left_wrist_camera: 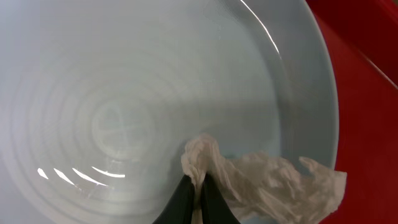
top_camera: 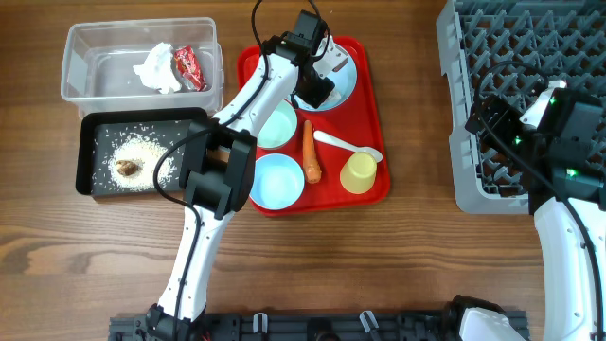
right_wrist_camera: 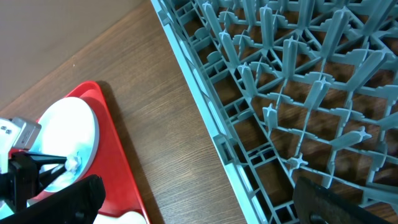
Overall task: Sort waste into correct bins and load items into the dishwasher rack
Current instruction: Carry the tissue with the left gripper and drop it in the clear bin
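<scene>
Left gripper (left_wrist_camera: 198, 198) pinches one end of crumpled white tissue (left_wrist_camera: 273, 186), lying on pale blue plate (left_wrist_camera: 124, 74) w/ rest trailing off sideways. Clear tub (top_camera: 85, 83) sits close by, just past edge of red tray (top_camera: 374, 104), on left arm's side. Right gripper (top_camera: 490, 121) spread wide over dishwasher rack (top_camera: 492, 47).

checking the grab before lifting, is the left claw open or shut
Shut on the crumpled tissue: the left wrist view shows the left claw with tips together, pinching its edge on the pale blue plate.

Glossy smooth pale blue plate (left_wrist_camera: 124, 74); crumpled paper tissue (left_wrist_camera: 267, 180); woodgrain table (top_camera: 379, 265); grey plastic rack (right_wrist_camera: 298, 93).
</scene>
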`<state>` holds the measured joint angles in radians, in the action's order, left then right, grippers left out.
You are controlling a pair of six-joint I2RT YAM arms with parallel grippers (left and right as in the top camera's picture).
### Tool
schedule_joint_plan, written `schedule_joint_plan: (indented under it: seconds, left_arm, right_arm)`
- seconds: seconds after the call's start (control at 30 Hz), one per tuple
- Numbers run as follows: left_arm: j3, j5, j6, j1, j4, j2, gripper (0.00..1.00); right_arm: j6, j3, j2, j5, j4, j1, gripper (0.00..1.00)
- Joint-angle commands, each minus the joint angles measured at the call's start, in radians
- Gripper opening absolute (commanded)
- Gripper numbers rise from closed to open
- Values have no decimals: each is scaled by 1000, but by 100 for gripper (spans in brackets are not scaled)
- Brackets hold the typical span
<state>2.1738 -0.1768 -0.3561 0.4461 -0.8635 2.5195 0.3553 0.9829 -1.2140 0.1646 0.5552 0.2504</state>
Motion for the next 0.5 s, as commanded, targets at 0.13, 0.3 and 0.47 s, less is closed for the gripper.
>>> schedule_joint_plan:
  seconds: [0.13,0.3,0.47]
  left_arm:
    - [0,99,215,2,-43,-160,4]
    - [0,229,268,-24,-108,-278,4]
    - [0,336,267,-100,-117,-328,4]
  right_arm:
    - [11,11,-7,17,-1,2,100]
    - [11,11,-7,17,-4,2,100]
    - [11,11,-7,17,-5,2,100]
